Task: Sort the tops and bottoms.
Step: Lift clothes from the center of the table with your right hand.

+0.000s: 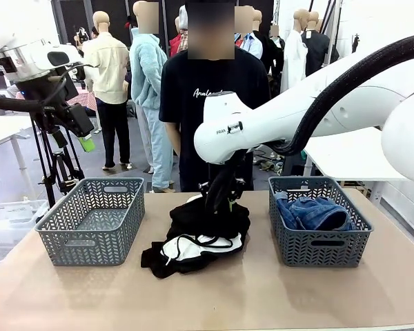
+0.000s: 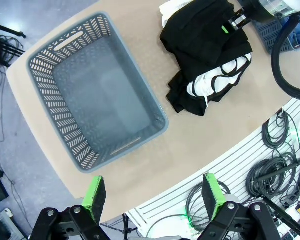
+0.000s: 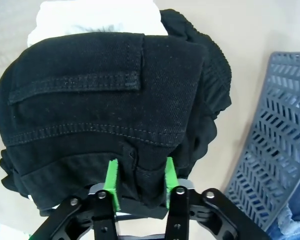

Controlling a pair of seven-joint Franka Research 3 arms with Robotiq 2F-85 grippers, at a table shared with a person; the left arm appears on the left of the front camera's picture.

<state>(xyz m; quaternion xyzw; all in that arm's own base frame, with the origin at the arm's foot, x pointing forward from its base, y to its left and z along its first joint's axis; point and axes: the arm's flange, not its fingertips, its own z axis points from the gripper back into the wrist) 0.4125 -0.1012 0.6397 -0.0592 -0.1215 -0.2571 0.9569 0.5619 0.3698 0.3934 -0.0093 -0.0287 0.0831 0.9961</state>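
Note:
A pile of clothes [image 1: 203,234] lies at the table's middle between two grey baskets. On top is a black denim garment [image 3: 100,100] with a stitched pocket; under it sit a white piece [image 3: 95,17] and a black-and-white top [image 1: 200,247]. My right gripper [image 3: 140,180] is down on the pile [image 2: 205,55], its green pads pinching a fold of the black denim's edge. In the front view the right gripper [image 1: 217,203] sits at the pile's back. My left gripper [image 2: 152,200] hangs open and high above the left basket [image 2: 60,125] and the table's near edge, holding nothing.
The left basket [image 1: 96,248] has nothing in it. The right basket [image 1: 321,248] holds blue jeans [image 1: 317,212], and its wall [image 3: 280,135] is close beside my right gripper. A person in a black T-shirt [image 1: 214,89] stands at the far side. Cables [image 2: 280,165] lie below the table's edge.

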